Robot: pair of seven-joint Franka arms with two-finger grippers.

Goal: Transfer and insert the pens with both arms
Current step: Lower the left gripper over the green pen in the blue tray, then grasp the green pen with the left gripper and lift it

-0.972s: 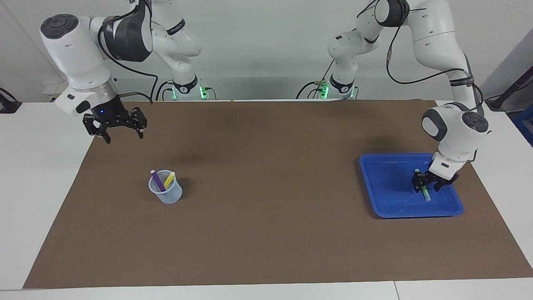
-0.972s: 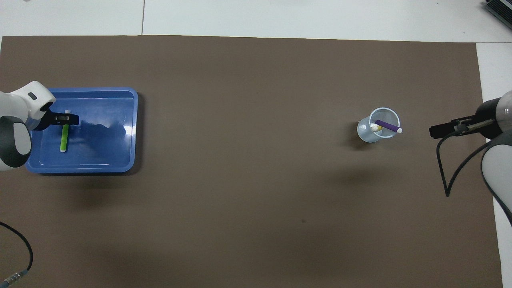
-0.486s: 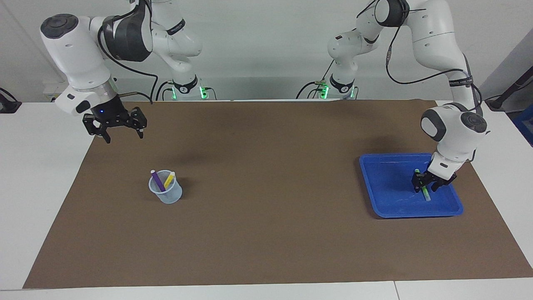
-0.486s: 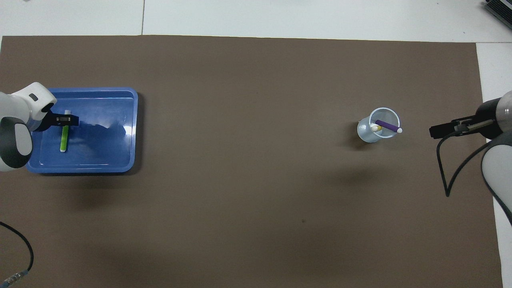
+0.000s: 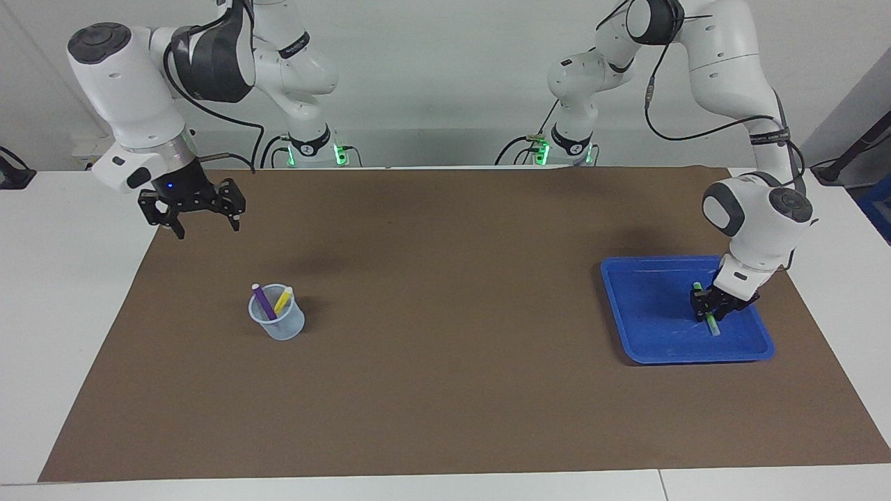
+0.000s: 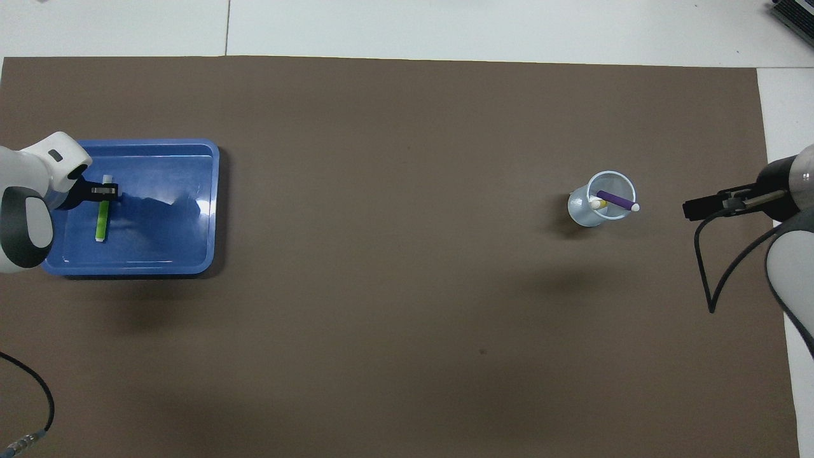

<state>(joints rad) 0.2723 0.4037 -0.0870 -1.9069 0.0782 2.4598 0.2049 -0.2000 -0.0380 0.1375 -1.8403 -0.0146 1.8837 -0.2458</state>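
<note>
The bright green pen (image 5: 713,326) (image 6: 101,224) lies flat in the blue tray (image 5: 647,306) (image 6: 165,216) at the left arm's end of the table. My left gripper (image 5: 710,309) (image 6: 103,189) is down in the tray with its fingers closed in on the pen's upper half. The purple pen (image 5: 263,300) (image 6: 615,200) and the yellow pen (image 5: 283,299) (image 6: 598,204) stand tilted in a clear cup (image 5: 278,327) (image 6: 582,207). My right gripper (image 5: 209,229) (image 6: 690,208) hangs open and empty in the air over the mat's edge, at the right arm's end.
A brown mat (image 5: 445,348) covers most of the white table. The cup stands alone toward the right arm's end, the tray toward the left arm's end, with a wide stretch of mat between them.
The left gripper's fingers have drawn together around the green pen. The pen, the cup and the right arm have stayed where they were.
</note>
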